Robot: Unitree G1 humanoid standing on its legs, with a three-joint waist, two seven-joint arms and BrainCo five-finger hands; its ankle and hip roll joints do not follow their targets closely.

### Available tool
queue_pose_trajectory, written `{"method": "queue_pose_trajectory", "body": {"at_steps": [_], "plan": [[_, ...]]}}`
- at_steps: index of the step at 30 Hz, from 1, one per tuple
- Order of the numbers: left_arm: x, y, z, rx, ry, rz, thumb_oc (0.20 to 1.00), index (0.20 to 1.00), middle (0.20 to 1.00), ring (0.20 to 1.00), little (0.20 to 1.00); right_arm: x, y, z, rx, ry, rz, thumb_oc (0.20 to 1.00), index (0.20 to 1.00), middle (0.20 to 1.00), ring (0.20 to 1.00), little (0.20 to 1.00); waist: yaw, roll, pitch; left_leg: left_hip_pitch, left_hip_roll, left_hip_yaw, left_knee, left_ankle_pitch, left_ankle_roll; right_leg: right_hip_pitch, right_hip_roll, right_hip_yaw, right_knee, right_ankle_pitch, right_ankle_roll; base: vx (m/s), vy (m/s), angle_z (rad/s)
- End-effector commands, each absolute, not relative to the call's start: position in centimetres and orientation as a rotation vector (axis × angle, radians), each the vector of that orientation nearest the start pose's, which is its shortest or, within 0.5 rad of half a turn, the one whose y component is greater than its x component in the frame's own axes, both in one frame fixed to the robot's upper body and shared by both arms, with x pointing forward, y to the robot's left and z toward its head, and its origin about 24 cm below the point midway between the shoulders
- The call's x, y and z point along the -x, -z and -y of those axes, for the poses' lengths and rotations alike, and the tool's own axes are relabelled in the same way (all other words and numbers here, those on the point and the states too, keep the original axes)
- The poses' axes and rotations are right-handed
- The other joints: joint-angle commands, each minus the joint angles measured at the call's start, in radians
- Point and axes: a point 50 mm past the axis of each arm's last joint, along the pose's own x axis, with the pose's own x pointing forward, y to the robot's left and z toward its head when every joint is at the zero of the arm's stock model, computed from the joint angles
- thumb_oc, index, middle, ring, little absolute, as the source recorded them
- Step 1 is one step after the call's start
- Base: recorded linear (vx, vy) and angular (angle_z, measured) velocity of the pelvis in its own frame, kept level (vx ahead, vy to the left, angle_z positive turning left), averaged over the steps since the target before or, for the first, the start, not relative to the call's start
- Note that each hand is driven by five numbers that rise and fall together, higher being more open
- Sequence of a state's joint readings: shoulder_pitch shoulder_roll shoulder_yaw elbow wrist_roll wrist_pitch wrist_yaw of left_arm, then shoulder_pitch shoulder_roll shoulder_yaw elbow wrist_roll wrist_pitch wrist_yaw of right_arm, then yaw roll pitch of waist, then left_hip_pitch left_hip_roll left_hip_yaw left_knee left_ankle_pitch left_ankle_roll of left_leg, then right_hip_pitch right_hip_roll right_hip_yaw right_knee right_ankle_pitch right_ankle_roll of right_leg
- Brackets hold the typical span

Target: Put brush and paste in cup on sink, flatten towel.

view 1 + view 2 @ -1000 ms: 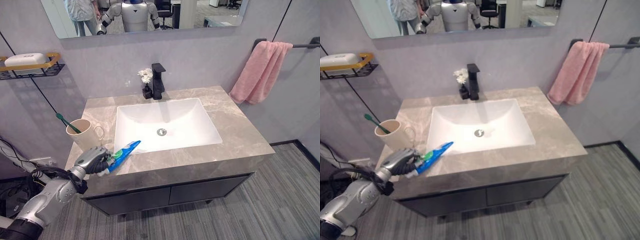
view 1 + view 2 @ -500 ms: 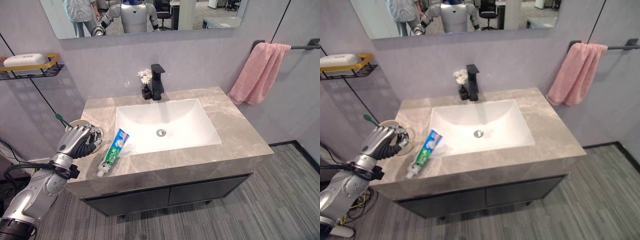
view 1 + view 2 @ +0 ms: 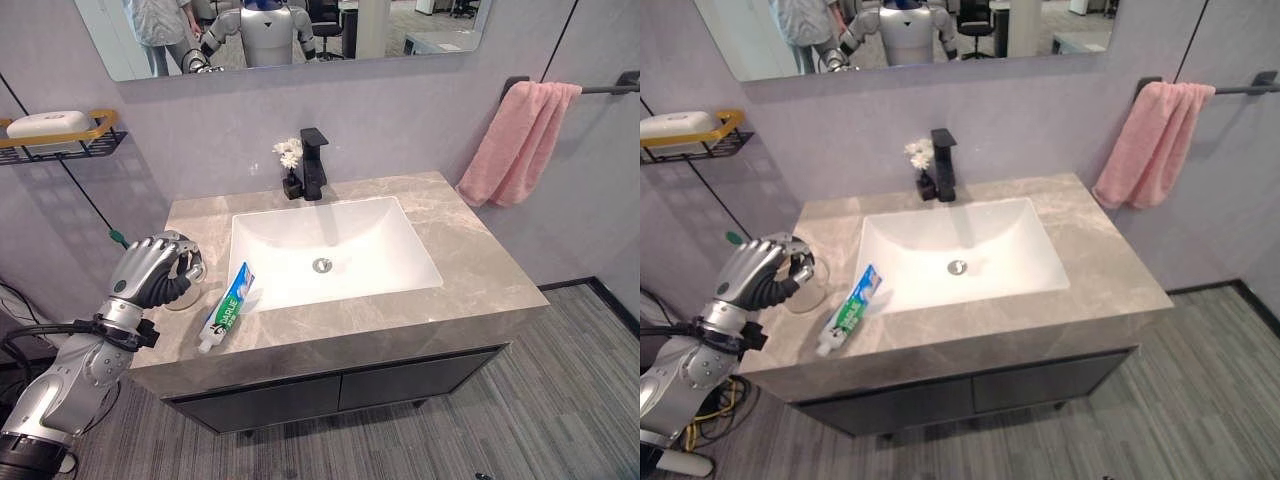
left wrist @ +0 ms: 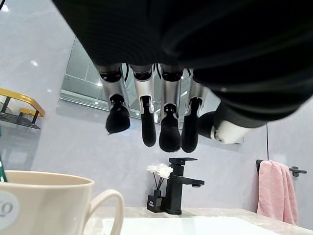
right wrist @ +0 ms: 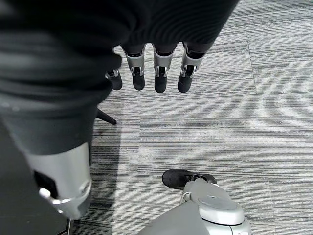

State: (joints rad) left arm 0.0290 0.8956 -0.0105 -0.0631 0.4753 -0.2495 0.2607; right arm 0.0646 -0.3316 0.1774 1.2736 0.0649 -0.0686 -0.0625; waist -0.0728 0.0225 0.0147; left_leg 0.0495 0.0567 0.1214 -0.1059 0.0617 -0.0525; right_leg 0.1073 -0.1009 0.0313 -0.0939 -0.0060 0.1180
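Left hand (image 3: 150, 272) hung over the cup (image 4: 44, 203) at the counter's (image 3: 480, 270) 9 o'clock side, fingers curled with nothing in them. I could see that in its wrist view: dark tips bunched above the cup rim, empty. Right hand (image 5: 146, 73) hung low over the floor, fingers relaxed and holding nothing.

Paste (image 3: 226, 306) lay flat on the counter at about 4 o'clock from the cup, just beside it, cap end toward the front edge, tail toward the basin (image 3: 330, 250). The brush's (image 3: 118, 238) green tip poked out past the hand at 10 o'clock — I took it to be standing in the cup.

Handling guess: the tube is light, soft-walled and glossy, so likely slippery — I'd pinch mid-body, not the flat crimped tail. The cup is cream glazed ceramic with a loop handle; stiff, tippable, breakable on stone.

Counter is veined grey marble, polished. Towel (image 3: 520, 140) is pink terry, hanging bunched off the black bar at 2 o'clock, not yet flattened.
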Motion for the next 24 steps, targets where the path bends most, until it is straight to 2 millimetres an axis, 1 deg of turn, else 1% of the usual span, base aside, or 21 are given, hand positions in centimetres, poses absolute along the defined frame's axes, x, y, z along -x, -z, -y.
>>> {"method": "queue_pose_trajectory", "body": {"at_steps": [1,2,3,4,6,7,8,12,14,19,22,23,24], "plan": [[-25.0,-17.9,-26.3,-1.210,-0.132,0.590,0.376,0.376,0.376,0.376,0.376,-6.7,15.4,27.7,0.392,0.169,-1.258,1.000,1.000,1.000,1.000,1.000,-0.012,-0.035,-0.017,0.048,0.100,0.013,0.019,-0.075,-0.063,-0.050,-0.084,-0.026,0.007,0.073,0.051,0.00,0.000,0.00],[-24.8,-17.9,-26.3,-1.172,-0.151,0.597,0.583,0.583,0.583,0.583,0.583,-6.5,15.5,27.6,0.391,0.164,-1.266,1.000,1.000,1.000,1.000,1.000,-0.011,-0.036,-0.016,0.049,0.101,0.013,0.019,-0.075,-0.063,-0.050,-0.084,-0.026,0.007,0.073,0.050,0.00,0.000,0.00],[-24.6,-17.8,-26.3,-1.103,-0.180,0.606,0.696,0.696,0.696,0.696,0.696,-6.2,15.6,27.4,0.387,0.163,-1.277,1.000,1.000,1.000,1.000,1.000,-0.008,-0.038,-0.014,0.048,0.100,0.012,0.019,-0.074,-0.063,-0.052,-0.084,-0.026,0.007,0.073,0.049,0.00,0.000,0.00],[-24.3,-17.5,-26.5,-1.052,-0.204,0.597,0.774,0.774,0.774,0.774,0.774,-6.1,15.6,27.3,0.386,0.163,-1.282,1.000,1.000,1.000,1.000,1.000,-0.006,-0.039,-0.011,0.047,0.100,0.012,0.019,-0.073,-0.062,-0.053,-0.084,-0.025,0.007,0.074,0.049,0.00,0.000,0.00],[-23.9,-16.6,-27.0,-0.979,-0.234,0.554,0.887,0.887,0.887,0.887,0.887,-5.8,15.7,27.4,0.393,0.161,-1.295,1.000,1.000,1.000,1.000,1.000,-0.006,-0.038,-0.009,0.045,0.100,0.010,0.019,-0.072,-0.061,-0.054,-0.084,-0.024,0.007,0.074,0.048,0.00,0.000,0.00],[-23.8,-16.3,-27.0,-0.958,-0.225,0.531,0.959,0.959,0.959,0.959,0.959,-5.6,15.7,27.5,0.396,0.159,-1.304,1.000,1.000,1.000,1.000,1.000,-0.005,-0.038,-0.007,0.043,0.100,0.009,0.019,-0.072,-0.060,-0.054,-0.084,-0.026,0.007,0.074,0.048,0.00,0.000,0.00],[-23.6,-15.9,-26.9,-0.949,-0.195,0.504,1.000,1.000,1.000,1.000,1.000,-5.3,15.7,27.6,0.404,0.151,-1.323,1.000,1.000,1.000,1.000,1.000,-0.003,-0.037,-0.005,0.042,0.101,0.007,0.019,-0.072,-0.059,-0.055,-0.085,-0.028,0.007,0.075,0.048,0.00,0.000,0.00],[-23.1,-15.5,-26.9,-0.954,-0.162,0.465,1.000,1.000,1.000,1.000,1.000,-5.0,15.8,27.6,0.416,0.134,-1.346,1.000,1.000,1.000,1.000,1.000,0.000,-0.036,-0.004,0.040,0.102,0.002,0.019,-0.072,-0.058,-0.052,-0.086,-0.032,0.007,0.073,0.047,0.00,0.000,0.00],[-23.0,-15.0,-26.7,-0.963,-0.123,0.430,1.000,1.000,1.000,1.000,1.000,-5.2,15.7,27.6,0.412,0.131,-1.337,1.000,1.000,1.000,1.000,1.000,0.002,-0.034,-0.002,0.039,0.102,-0.001,0.019,-0.071,-0.058,-0.051,-0.086,-0.034,0.007,0.073,0.046,0.00,0.000,0.00],[-22.6,-14.0,-26.5,-0.973,-0.088,0.377,1.000,1.000,1.000,1.000,1.000,-5.6,15.7,27.4,0.409,0.121,-1.328,1.000,1.000,1.000,1.000,1.000,0.006,-0.031,0.000,0.039,0.102,-0.002,0.019,-0.072,-0.056,-0.050,-0.086,-0.034,0.007,0.073,0.045,0.00,0.000,0.00],[-22.3,-13.6,-26.2,-0.958,-0.067,0.355,1.000,1.000,1.000,1.000,1.000,-5.7,15.7,27.4,0.409,0.121,-1.325,1.000,1.000,1.000,1.000,1.000,0.009,-0.029,0.000,0.038,0.102,-0.004,0.019,-0.073,-0.055,-0.051,-0.086,-0.034,0.007,0.072,0.045,0.00,0.000,0.00],[-22.1,-13.0,-26.0,-0.941,-0.036,0.328,1.000,1.000,1.000,1.000,1.000,-5.9,15.8,27.3,0.406,0.120,-1.322,1.000,1.000,1.000,1.000,1.000,0.011,-0.028,0.003,0.038,0.102,-0.004,0.019,-0.072,-0.054,-0.050,-0.086,-0.034,0.007,0.071,0.045,0.00,0.000,0.00],[-22.1,-13.0,-26.0,-0.940,-0.036,0.328,1.000,1.000,1.000,1.000,1.000,-5.9,15.7,27.3,0.407,0.119,-1.322,1.000,1.000,1.000,1.000,1.000,0.010,-0.028,0.002,0.038,0.102,-0.004,0.019,-0.072,-0.054,-0.050,-0.086,-0.034,0.007,0.071,0.045,0.00,0.000,0.00]]}}
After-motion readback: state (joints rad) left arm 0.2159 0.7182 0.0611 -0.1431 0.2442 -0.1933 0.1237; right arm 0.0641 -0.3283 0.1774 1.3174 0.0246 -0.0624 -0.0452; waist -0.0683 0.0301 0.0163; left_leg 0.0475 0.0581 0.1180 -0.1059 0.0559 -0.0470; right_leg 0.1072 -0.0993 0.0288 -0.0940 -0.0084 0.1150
